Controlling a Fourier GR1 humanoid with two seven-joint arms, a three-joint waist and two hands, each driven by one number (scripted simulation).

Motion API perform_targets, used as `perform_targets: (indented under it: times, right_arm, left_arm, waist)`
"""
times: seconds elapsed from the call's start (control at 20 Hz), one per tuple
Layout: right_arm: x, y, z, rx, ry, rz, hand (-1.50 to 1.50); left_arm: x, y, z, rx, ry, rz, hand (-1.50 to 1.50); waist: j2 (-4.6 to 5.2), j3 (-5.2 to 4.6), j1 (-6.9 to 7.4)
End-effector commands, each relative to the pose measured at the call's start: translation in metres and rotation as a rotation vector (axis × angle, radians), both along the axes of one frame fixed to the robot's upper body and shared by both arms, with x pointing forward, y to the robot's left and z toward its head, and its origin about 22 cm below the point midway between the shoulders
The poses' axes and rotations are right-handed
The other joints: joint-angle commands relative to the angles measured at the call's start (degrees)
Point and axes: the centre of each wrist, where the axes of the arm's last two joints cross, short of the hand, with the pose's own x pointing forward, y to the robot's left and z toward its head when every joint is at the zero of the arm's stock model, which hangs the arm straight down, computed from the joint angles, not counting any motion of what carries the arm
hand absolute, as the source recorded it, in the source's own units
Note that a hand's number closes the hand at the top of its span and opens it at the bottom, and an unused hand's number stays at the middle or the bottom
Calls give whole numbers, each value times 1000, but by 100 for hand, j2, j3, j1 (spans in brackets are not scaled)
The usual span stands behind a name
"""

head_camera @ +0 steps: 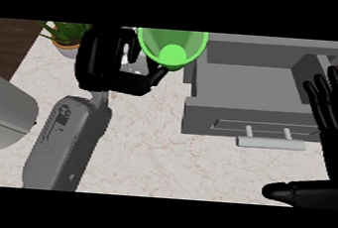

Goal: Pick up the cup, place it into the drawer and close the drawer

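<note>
A: Cup [172, 47], how does it handle?

B: Looks light and stiff, a hard thin shell, probably smooth and a bit slippery. My guess only. Best hold is across the wall below the rim, thumb one side, fingers the other.

A: Where is it?

B: Just past the fingertips of the left hand [113, 65], tipped so the mouth faces the camera. Thumb reaches toward its lower wall. Fingers are curled, and it reads as grasping the cup, though the contact is partly hidden.

A: Looks?

B: Bright green, wide round mouth, narrowing to a small flat bottom, no handle visible.

A: Drawer [250, 92]?

B: Grey, pulled open, just to the thumb side of the cup, with its handle [269, 138] at the front. Cup hangs at the drawer's edge, not inside yet.

A: Other hand?

B: Right hand [331, 122] is flat, fingers straight and released, resting beside the drawer at the view's right edge.

A: Anything else?

B: Potted plant [67, 37] beyond the left knuckles, on the marble counter [155, 150].
</note>
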Motion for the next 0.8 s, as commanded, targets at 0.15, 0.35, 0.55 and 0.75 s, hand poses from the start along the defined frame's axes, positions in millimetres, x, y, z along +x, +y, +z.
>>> perform_targets:
  times: [0.15, 0.35, 0.55, 0.75]
  right_arm:
    - [9, -7, 3, -9, 3, 18, -150]
    - [-4, -9, -11, -4, 10, 6, -150]
    - [-2, -20, -6, 7, -13, -11, -150]
    - [11, -6, -8, -14, 3, 9, -150]
  left_arm:
    - [16, -37, 32, 63, 17, -3, 150]
    - [47, -34, 39, 78, 33, -18, 150]
    - [34, -72, 37, 128, 51, -13, 150]
    - [57, -83, 54, 159, 69, 8, 150]
  waist:
    - [3, -1, -5]
    - [17, 0, -51]
    - [11, 1, -60]
    - [25, 1, -65]
